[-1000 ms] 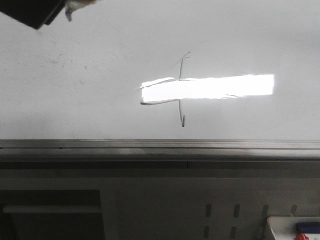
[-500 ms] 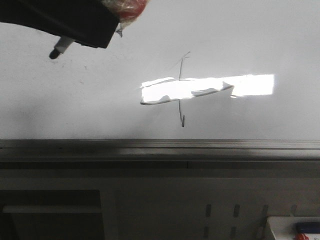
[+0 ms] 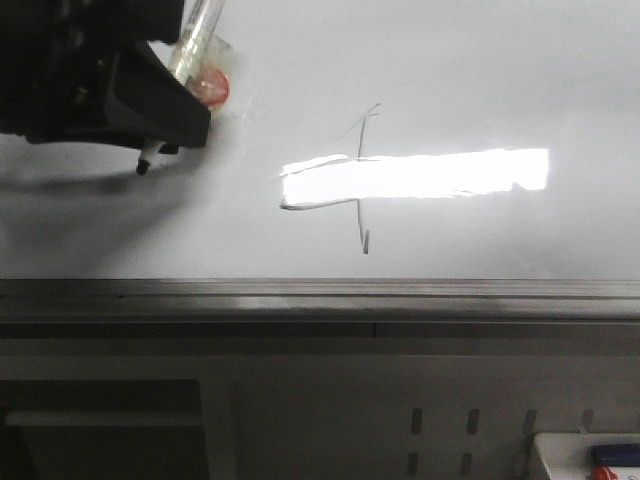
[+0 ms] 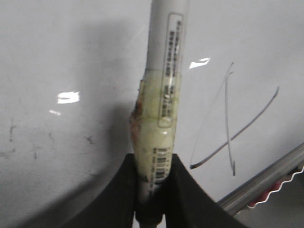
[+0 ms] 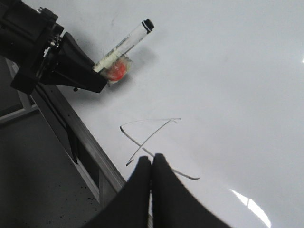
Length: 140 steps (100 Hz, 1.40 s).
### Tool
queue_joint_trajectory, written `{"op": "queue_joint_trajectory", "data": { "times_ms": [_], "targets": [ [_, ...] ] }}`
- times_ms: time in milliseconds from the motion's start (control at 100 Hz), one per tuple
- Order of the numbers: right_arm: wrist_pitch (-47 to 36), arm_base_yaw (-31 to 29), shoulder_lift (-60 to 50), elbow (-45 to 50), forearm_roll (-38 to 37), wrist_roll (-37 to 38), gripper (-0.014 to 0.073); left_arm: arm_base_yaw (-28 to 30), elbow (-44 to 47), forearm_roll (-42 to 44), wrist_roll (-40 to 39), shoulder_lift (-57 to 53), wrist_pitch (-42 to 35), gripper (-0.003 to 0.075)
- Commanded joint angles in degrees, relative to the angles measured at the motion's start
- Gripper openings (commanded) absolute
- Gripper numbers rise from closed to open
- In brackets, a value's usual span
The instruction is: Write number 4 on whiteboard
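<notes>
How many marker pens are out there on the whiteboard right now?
1. A single marker pen is clamped in the left gripper, above the whiteboard, left of the number 4. The right gripper holds none; others may lie out of view.

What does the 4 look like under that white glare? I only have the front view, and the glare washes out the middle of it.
Observer: In the left wrist view the number 4 shows whole. A thin slant runs down from the top to a corner, a curved cross stroke runs out from that corner, and a long line cuts through it.
Operator: And the grip on the left side?
Observer: The left end effector is shut on the marker, which is wrapped in yellowish tape just above the fingers.
Operator: Anything on the right? Nothing shows here.
Observer: The right end effector is shut and empty, over the whiteboard near the 4.
</notes>
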Motion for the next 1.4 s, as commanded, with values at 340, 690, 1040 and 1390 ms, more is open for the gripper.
{"op": "queue_joint_trajectory", "data": {
  "times_ms": [340, 690, 1040, 1390],
  "targets": [
    [-5.99, -0.54, -0.4, 0.88, 2.05, 0.57, -0.0055, -0.04, -1.43, -2.47, -0.54, 4.3, -12.06, -0.002],
    [-6.11, -0.54, -0.4, 0.88, 2.09, 0.57, -0.0055, -0.04, -1.43, -2.47, -0.54, 4.84, -11.8, 0.0071],
    [-6.11, -0.54, -0.4, 0.88, 3.19, 0.57, -0.0055, -0.04, -1.43, -2.61, -0.54, 4.84, -12.85, 0.0441],
    [-6.11, -0.54, -0.61, 0.88, 3.42, 0.57, -0.0055, -0.04, -1.43, -2.61, -0.54, 0.82, -11.56, 0.0568]
  ]
}}
